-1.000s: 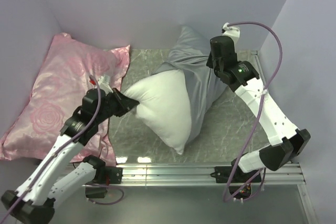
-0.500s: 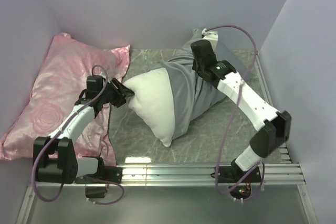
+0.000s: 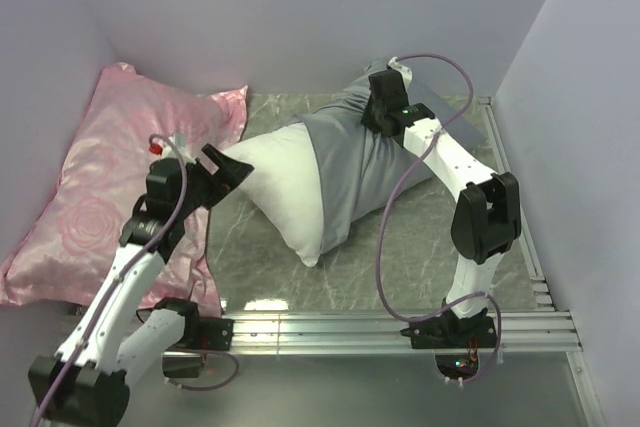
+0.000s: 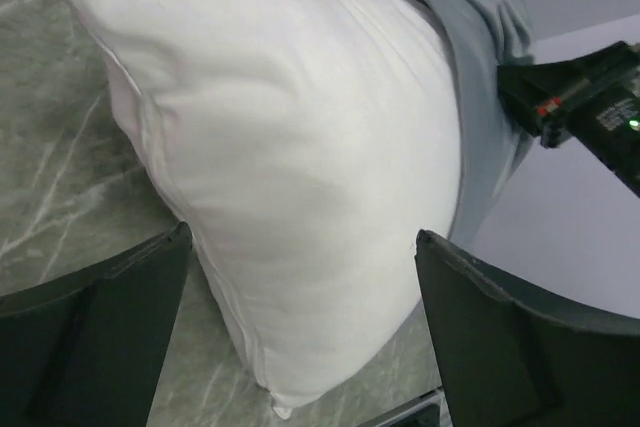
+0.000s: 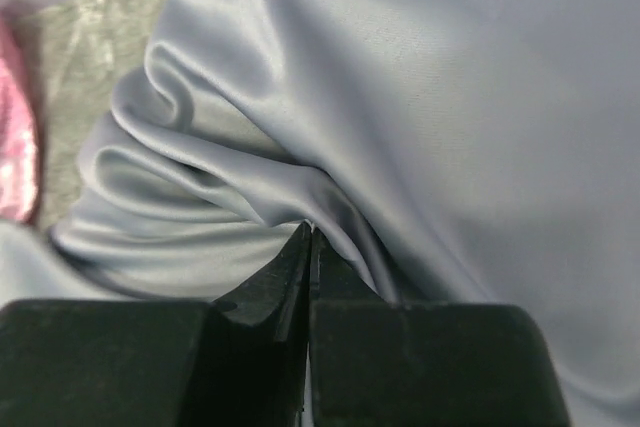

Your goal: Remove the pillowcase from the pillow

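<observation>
On the grey marbled table (image 3: 430, 247), walled in lilac on three sides, I see two cushions. Biggest item: pink rose-patterned pillow (image 3: 110, 177), far left, leaning against the left wall, its near edge hanging over the tabletop's left side. Not part of the job.

Next, the pillow (image 3: 280, 187): plump, white, lying mid-table, turned diagonally. One bare corner points left toward my left arm, another points at the near rail (image 3: 330, 327). Its near-left half is uncovered. Its far-right half sits inside the pillowcase (image 3: 350, 162).

Pillowcase: shiny grey-blue satin, wrinkled, its open edge running across the white cushion's middle. It stretches back and right toward the rear wall, bunched into folds under my right wrist.

Right arm reaches from the rail up over the table's right side, with a purple cable (image 3: 400, 207) looping beside it. Right gripper (image 5: 308, 242): jaws pressed together, pinching a gathered fold of the satin at the tips; the wrist view shows creases converging right into them.

Left arm comes in over the pink cushion. Left gripper (image 4: 302, 237): jaws spread wide, one black finger on either side of the white cushion's bare end in the wrist view, holding nothing. From above it sits just beside the left-pointing corner; can't tell if it touches.
</observation>
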Controlling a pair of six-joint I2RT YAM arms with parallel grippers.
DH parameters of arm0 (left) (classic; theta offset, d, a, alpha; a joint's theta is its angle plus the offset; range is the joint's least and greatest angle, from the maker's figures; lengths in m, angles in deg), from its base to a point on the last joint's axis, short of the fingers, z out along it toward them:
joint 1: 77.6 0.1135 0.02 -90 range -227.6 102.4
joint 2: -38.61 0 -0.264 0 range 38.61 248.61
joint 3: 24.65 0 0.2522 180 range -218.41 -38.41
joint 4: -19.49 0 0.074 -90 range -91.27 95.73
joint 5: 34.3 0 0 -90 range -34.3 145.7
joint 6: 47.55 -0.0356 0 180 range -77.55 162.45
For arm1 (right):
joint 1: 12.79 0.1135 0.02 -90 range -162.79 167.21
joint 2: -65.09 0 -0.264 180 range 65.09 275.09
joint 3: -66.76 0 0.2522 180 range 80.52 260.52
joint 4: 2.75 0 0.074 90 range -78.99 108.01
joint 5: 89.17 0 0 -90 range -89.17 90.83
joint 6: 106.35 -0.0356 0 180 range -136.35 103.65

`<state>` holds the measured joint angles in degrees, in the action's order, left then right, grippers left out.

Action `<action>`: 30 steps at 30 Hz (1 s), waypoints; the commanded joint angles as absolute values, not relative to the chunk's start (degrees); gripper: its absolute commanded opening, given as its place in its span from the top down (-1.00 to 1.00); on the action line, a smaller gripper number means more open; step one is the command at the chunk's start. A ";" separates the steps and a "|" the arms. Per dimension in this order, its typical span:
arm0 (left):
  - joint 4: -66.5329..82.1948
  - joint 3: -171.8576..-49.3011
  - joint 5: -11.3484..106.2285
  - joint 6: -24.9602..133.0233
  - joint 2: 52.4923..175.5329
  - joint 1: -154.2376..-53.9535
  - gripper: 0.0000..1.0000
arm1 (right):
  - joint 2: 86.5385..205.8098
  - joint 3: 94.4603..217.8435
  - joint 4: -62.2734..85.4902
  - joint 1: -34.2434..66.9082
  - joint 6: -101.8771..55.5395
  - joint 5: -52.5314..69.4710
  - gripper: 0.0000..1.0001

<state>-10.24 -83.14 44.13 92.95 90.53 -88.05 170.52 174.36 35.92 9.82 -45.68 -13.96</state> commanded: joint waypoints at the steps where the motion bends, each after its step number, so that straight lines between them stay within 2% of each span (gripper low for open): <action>1: -11.33 -78.51 50.77 98.68 86.07 -93.47 -0.99 | 173.20 175.53 32.72 8.65 -48.78 -11.13 1.00; 7: 3.68 -65.77 49.64 106.34 86.51 -104.82 -0.99 | 174.43 173.77 30.70 8.12 -50.10 -7.53 1.00; 16: 17.04 -53.46 49.64 111.88 83.51 -108.62 -0.99 | 175.84 174.38 30.97 7.77 -49.05 -6.47 1.00; 20: 37.47 -49.93 46.04 112.41 90.00 -109.23 -0.99 | 175.75 174.56 31.23 7.77 -48.70 -6.55 1.00; 26: 53.07 -46.85 46.13 110.83 98.43 -109.68 -0.99 | 175.83 174.39 30.88 7.68 -48.70 -5.33 1.00; 28: 62.39 -45.53 45.68 111.44 100.65 -109.68 -0.99 | 175.83 174.21 30.61 7.77 -49.05 -4.62 1.00; 30: 64.26 -45.88 46.29 111.27 103.29 -109.76 -0.99 | 175.92 173.95 30.09 7.68 -49.31 -3.92 1.00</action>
